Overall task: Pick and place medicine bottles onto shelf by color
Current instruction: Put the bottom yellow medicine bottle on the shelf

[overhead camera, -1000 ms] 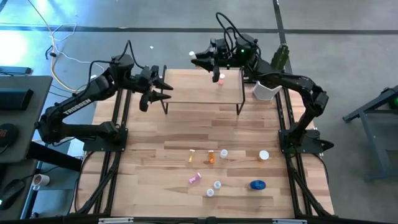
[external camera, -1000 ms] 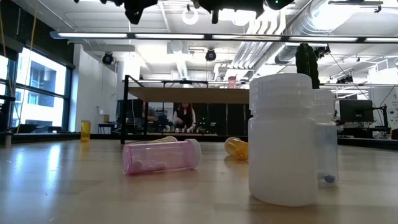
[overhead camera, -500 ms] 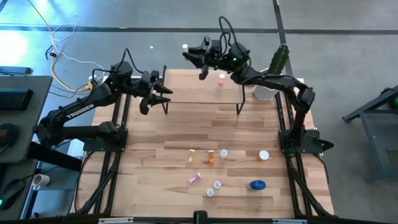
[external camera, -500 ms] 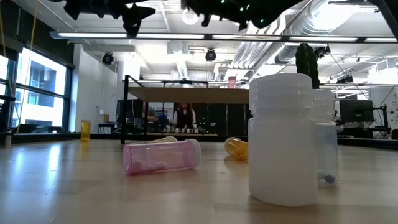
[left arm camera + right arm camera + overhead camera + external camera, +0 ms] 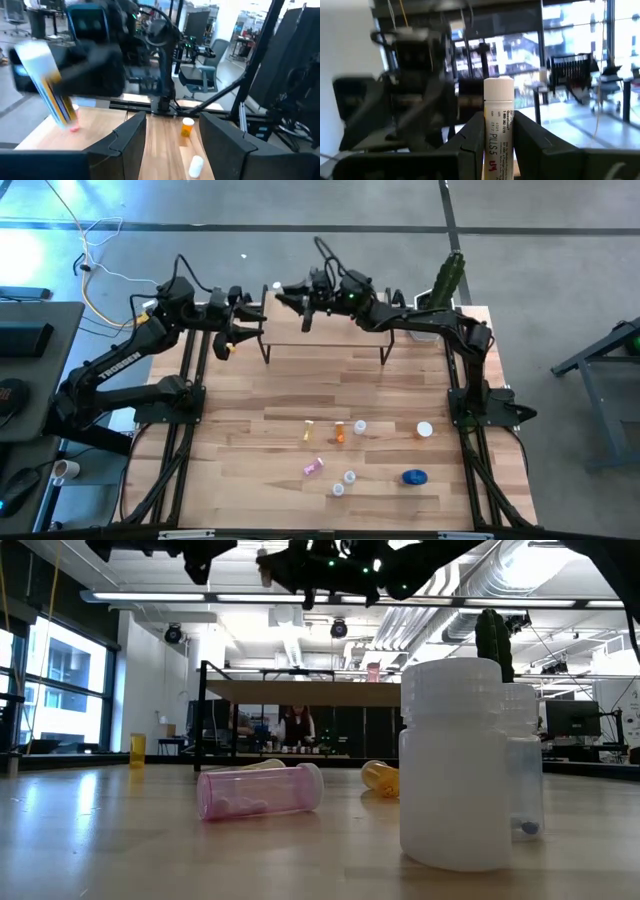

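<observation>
My right gripper [image 5: 290, 292] hangs above the far left end of the light-wood shelf [image 5: 325, 332], shut on a white-capped pill bottle [image 5: 498, 100] with a printed label. My left gripper [image 5: 256, 320] is open and empty just off the shelf's left end, facing the right gripper; its fingers show apart in the left wrist view [image 5: 172, 122]. A pink bottle [image 5: 373, 671] stands on the shelf. Several small bottles, yellow [image 5: 309, 430], orange [image 5: 340, 432], pink [image 5: 313, 467] and white [image 5: 349, 477], and a blue jar [image 5: 414, 476] sit on the near half of the table. My right gripper pinches the bottle's labelled body [image 5: 492, 142] between its two fingers. The white cap [image 5: 498, 87] stands clear past the fingertips. The fingers reach level toward the table's left. The bottle is lifted clear, above the shelf's left end.
A green cactus [image 5: 450, 275] in a white pot [image 5: 425, 328] stands at the table's far right corner, beside the shelf. In the low view a large white bottle [image 5: 450, 760] stands close to the camera, and a pink one [image 5: 260, 790] lies on its side.
My right gripper has carried the white bottle from the shelf's far middle toward the table's left, close to my left gripper. My left gripper has drawn back a little toward the table's far left.
</observation>
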### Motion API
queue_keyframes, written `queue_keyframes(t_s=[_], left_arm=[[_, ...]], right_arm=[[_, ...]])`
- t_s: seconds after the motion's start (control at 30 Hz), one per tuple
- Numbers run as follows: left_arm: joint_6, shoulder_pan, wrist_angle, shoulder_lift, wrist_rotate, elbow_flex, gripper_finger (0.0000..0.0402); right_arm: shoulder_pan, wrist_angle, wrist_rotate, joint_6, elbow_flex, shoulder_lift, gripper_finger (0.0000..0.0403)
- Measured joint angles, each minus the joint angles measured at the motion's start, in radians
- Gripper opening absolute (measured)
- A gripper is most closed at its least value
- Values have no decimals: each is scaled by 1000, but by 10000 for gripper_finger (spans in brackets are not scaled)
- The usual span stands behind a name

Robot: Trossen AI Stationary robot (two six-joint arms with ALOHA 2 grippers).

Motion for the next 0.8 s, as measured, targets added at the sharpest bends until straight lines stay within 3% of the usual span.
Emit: queue_keyframes(t_s=[0.33,0.8], left_arm=[[-7,28,14,-25,-149,0,172],[-26,30,14,-4,-159,0,172]], right_arm=[[38,-71,-22,-1,0,0,67],[89,-80,-24,-4,0,0,67]])
